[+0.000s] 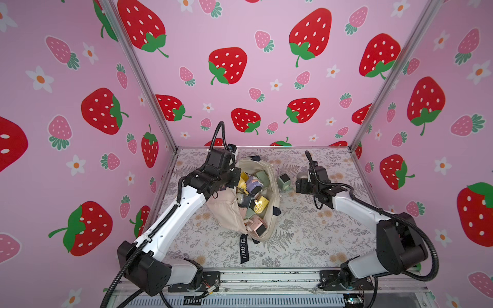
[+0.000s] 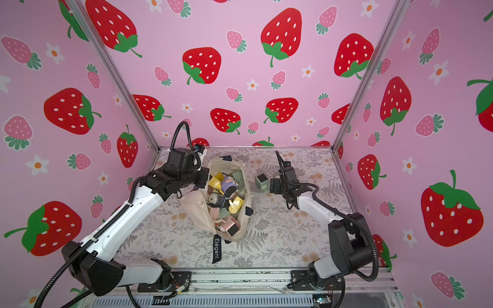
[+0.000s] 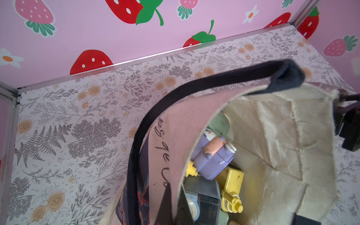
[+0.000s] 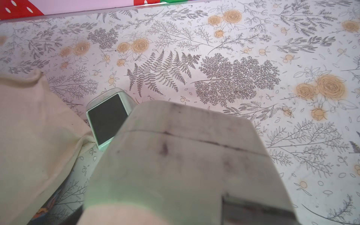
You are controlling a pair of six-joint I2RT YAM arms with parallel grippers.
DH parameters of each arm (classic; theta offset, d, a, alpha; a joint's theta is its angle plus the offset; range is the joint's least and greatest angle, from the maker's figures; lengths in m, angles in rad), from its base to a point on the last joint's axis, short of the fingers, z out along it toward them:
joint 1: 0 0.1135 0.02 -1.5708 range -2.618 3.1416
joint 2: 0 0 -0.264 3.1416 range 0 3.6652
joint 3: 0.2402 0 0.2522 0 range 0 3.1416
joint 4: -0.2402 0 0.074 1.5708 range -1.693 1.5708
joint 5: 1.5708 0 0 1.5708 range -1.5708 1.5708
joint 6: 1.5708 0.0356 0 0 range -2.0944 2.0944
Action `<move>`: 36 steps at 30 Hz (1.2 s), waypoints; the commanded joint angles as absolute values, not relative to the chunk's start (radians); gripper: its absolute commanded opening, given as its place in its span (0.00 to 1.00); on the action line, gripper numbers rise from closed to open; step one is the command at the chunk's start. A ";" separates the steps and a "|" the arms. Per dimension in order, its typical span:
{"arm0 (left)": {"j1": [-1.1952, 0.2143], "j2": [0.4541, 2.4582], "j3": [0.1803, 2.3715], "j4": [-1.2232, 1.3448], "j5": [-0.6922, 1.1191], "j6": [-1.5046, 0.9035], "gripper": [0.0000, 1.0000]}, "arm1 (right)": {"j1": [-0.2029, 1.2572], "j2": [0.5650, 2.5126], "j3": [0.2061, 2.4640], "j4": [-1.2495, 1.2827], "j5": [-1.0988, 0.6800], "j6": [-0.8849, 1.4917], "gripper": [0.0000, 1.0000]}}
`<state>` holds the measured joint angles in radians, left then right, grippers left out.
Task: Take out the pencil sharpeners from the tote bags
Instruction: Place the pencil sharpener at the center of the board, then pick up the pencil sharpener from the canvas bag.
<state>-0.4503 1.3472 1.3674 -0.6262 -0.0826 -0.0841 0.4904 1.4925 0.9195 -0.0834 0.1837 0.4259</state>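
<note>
Tote bag [image 1: 224,210] of cream canvas lies on its side in the middle of a floral table [image 1: 306,234], mouth facing up, with a black strap [image 1: 243,249] trailing toward the robot. Most of the pencil sharpeners [image 1: 253,184] are piled inside it: purple, yellow, pink and sage green ones show in both top views.

The left gripper [image 1: 233,178] is closed on the bag's rim, and the left wrist view shows fabric pinched between its dark fingers, holding the mouth open. The right gripper [image 1: 301,181] sits low over the table beside the bag. Its jaws are spread wide around a pale sage sharpener [image 4: 185,165], which fills the right wrist view and is being let go rather than gripped. A second green sharpener [image 1: 283,181] with a dark window stands on the table between that gripper and the bag.

Likely risks:
- The smooth plastic body could slip from such a wide hold and tumble.
- Setting it down could knock the nearby sharpener against the bag.
- If the pinched rim slides free, the canvas would sag over the pile.
</note>
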 commanded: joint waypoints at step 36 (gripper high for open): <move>-0.415 1.358 1.385 -0.680 -0.015 -0.101 0.00 | 0.686 1.347 0.897 -0.037 0.404 0.294 0.99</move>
<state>-0.4187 1.3491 1.3674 -0.6277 -0.0254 -0.1051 0.6895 1.3628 0.9478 -0.0582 0.3477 0.3264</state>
